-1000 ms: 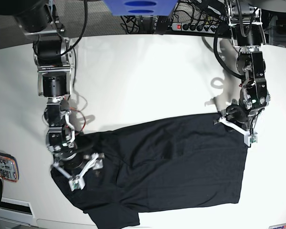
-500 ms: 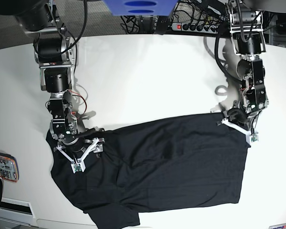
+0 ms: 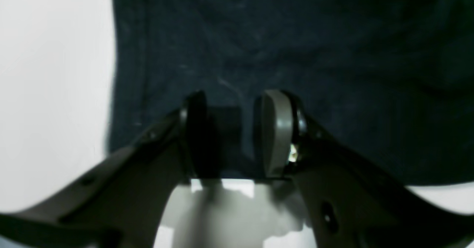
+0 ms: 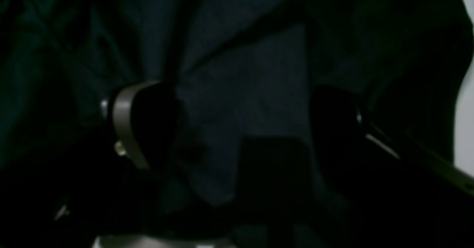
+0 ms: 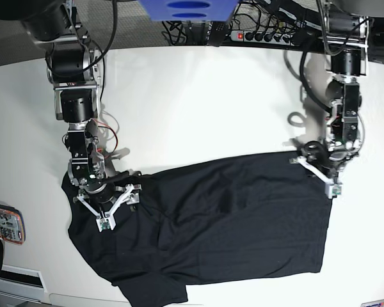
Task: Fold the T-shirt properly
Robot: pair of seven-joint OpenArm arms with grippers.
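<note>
The plain black short-sleeved T-shirt of soft thin fabric (image 5: 211,224) lies spread on the white bench (image 5: 198,102), filling the lower half of the base view from about 8 o'clock to 4 o'clock, one sleeve trailing toward 6 o'clock.

My left end effector (image 5: 315,167) sits at the shirt's corner near 3 o'clock; in its wrist view the pads stand a modest gap apart with dark cloth between them, but I cannot tell whether they pinch it. My right end effector (image 5: 106,206) spreads wide over bunched fabric near 9 o'clock, gripping nothing that I can see.

Risks, as I judge them: thin cloth may slip out of a shallow pinch, or I may catch only the top layer and drag the fold crooked. The rumpled left side could fold in wrinkles.

No readable writing appears on the shirt.
</note>
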